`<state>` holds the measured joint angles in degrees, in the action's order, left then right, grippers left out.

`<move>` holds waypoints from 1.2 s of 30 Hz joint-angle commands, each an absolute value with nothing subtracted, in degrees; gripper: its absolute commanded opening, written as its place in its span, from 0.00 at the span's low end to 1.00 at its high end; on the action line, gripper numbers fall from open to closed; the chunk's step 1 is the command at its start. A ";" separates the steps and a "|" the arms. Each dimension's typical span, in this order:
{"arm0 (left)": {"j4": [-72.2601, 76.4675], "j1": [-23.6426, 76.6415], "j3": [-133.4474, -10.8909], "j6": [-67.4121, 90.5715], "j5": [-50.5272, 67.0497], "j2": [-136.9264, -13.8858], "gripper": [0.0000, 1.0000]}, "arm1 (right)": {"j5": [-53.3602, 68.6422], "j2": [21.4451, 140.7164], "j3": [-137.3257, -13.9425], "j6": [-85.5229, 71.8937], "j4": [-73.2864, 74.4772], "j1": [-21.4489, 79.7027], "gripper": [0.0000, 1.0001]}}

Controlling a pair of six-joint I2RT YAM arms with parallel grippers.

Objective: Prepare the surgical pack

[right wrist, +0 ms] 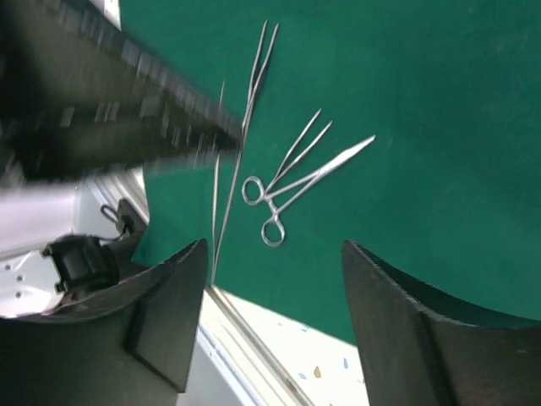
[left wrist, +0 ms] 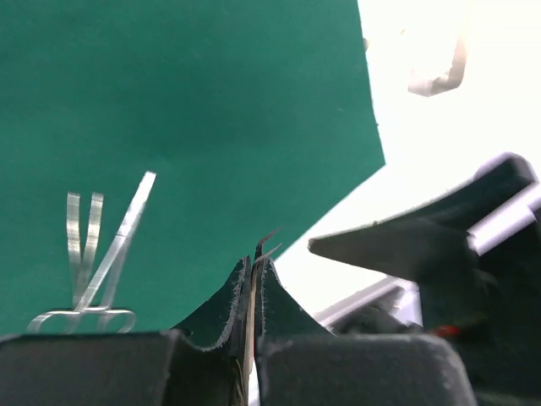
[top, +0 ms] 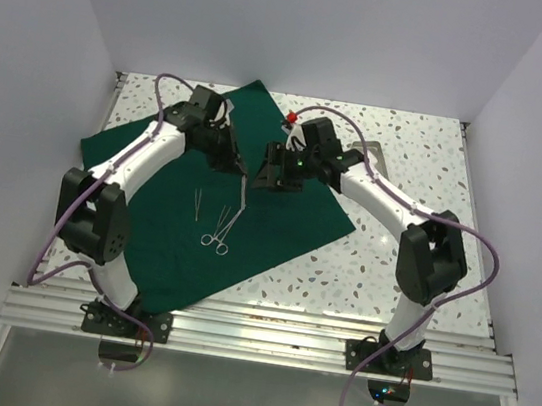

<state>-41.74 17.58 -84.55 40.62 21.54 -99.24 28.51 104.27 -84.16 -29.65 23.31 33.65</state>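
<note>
A dark green cloth [top: 289,221] lies spread flat on the speckled table [top: 430,150]. It is turned corner-up like a diamond and fills the left and centre of the top view. It bears the loose steel: three instruments rest on it, in the lower centre of the frame. On the left is one pair of tweezers [top: 197,205], its prongs slightly apart. Just to the right, not touching it, is one pair of ring-handled forceps [top: 217,234], rings toward the bottom of the frame, with a second pair of tweezers close by it. Right of these, a fourth piece, a long thin steel instrument [top: 241,197], hangs upright over the cloth from the left gripper [left wrist: 255,269]. That gripper's fingers are pressed tight together on it, and the left wrist view shows fine hooked tips poking out past the fingertips. That makes four instruments: one held, three lying. Just right again, over the cloth's centre, the right gripper [right wrist: 275,247] hovers with its jaws spread wide and has hold of nothing. Farther right, behind the right arm, part of the rim of a silver tray [top: 382,162] shows on the bare table near the cloth's edge. Whether anything is in it cannot be told.
</note>
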 commanded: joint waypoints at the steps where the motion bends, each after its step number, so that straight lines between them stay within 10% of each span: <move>1: -35.51 17.84 -82.97 47.90 28.30 -97.12 0.00 | 29.88 106.52 -87.45 -31.37 18.90 33.31 0.66; 31: -36.47 18.46 -85.43 46.58 26.19 -99.76 0.00 | 31.20 104.41 -84.46 -34.63 16.70 36.12 0.57; 36: -35.51 18.46 -84.12 47.28 27.33 -98.79 0.00 | 30.59 106.52 -85.08 -35.42 15.91 36.39 0.29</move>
